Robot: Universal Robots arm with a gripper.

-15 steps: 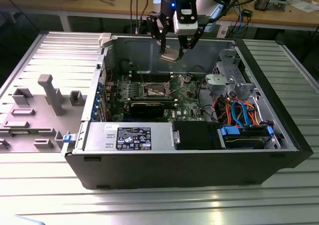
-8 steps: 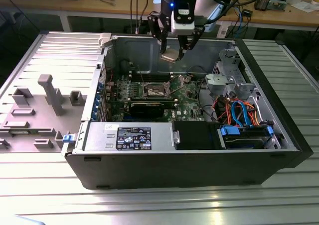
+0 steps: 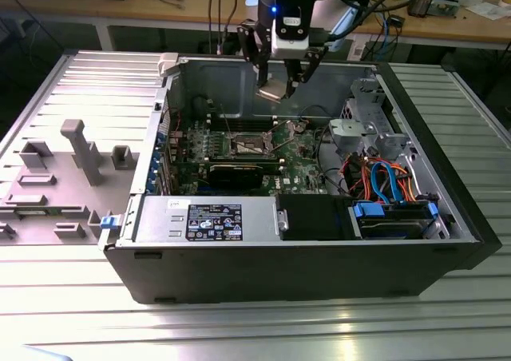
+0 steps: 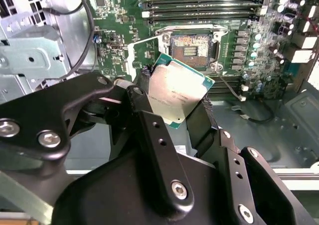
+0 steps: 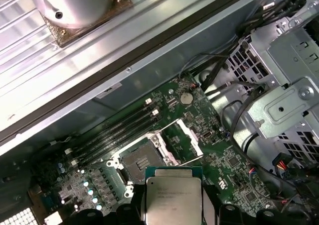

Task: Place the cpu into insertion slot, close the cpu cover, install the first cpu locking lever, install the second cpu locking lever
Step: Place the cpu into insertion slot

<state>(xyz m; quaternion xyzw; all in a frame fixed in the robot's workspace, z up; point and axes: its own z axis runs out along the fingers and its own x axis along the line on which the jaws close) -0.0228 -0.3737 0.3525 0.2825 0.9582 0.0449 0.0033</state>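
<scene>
Gripper [image 4: 177, 103] clamps the square dull-silver cpu [image 4: 172, 85], green-edged, tilted above the open insertion slot [image 4: 192, 48].

Overhead light glares off the ribbed silver metal tabletop [image 3: 343, 333] nearest the exterior view; the inside of the open black computer case [image 3: 279, 271] sits in dim shadow.

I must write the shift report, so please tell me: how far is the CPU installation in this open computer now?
Done: only the pick-up. In hand: the claw grips the small square silver-grey cpu above the green board. Left: the square dark-centred insertion slot is empty and the thin silvery frame-shaped cpu cover is open, so seating, closing and locking remain.
</scene>
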